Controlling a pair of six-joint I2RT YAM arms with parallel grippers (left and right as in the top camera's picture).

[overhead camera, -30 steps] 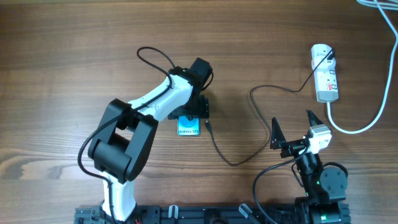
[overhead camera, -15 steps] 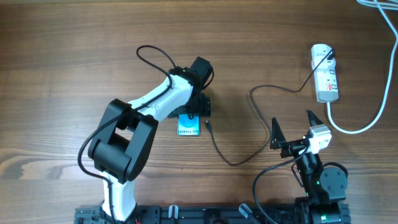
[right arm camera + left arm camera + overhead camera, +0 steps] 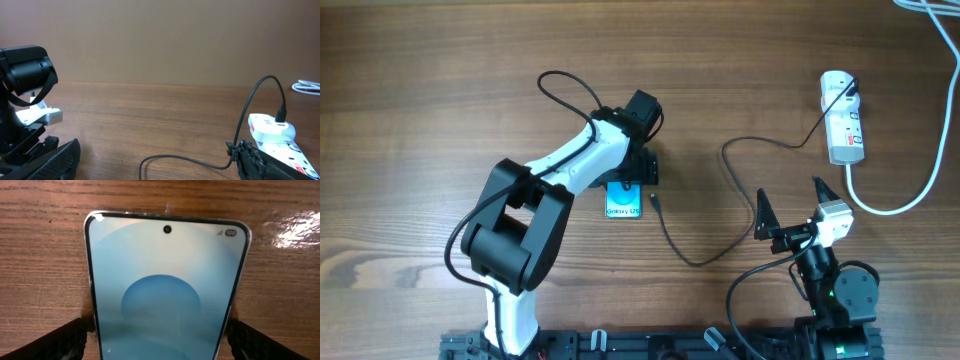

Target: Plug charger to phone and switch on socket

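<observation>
Phone: lying flat with its screen lit, near the middle of the bench, under the left tool.
Left tool: hanging spread over the phone, one finger outside each long edge, seemingly just clear of it; gripping nothing.
Right tool: waiting at 5 o'clock, spread wide, carrying nothing.
Charger: trailing loose from the socket at 2 o'clock; its plug tip is lying just beside the phone's 3 o'clock edge, not inserted.
Step, my reading: positioning the phone, before getting the plug tip into it.
Doing it well: rising straight off so the phone is not sliding; pinching the tip close behind its connector; squaring it to the port, which I cannot see; bracing the phone while pushing.
Risk: cable slack pulling the tip askew.
</observation>
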